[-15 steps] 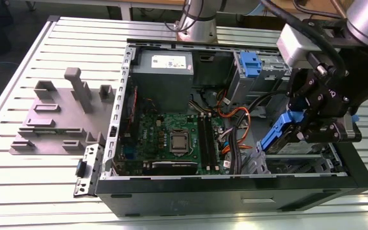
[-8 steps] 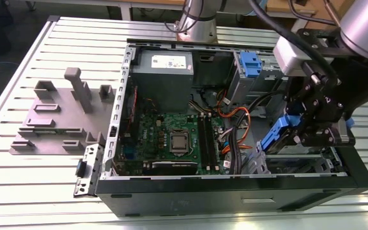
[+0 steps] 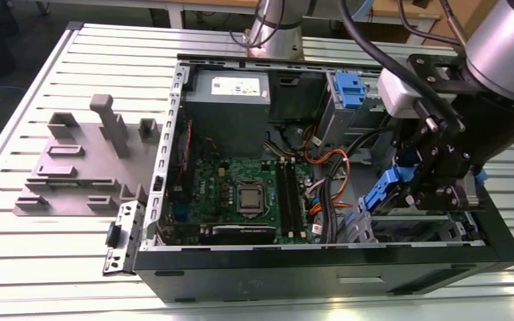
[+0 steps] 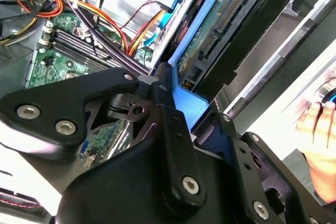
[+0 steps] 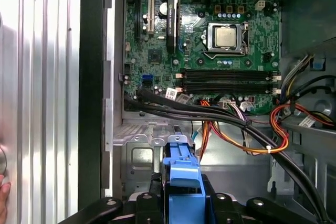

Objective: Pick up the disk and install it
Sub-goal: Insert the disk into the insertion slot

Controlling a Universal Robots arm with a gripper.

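Disk [image 3: 389, 190] clamped in the hand [image 3: 436, 194], held on edge inside the open computer case [image 3: 328, 264]

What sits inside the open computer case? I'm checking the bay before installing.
Inside the case: green motherboard, grey power supply, cables. The gripper holds the disk at the drive bay, covering the bay floor.

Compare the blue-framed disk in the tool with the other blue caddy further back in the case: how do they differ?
The disk is clamped in the tool over the drive cage by the case's front edge; the blue caddy sits untouched in the bay beside the power supply. The disk's carrier frames a drive, its connector edge visible in the second wrist view; whether the caddy holds one cannot be told. Both are blue plastic.
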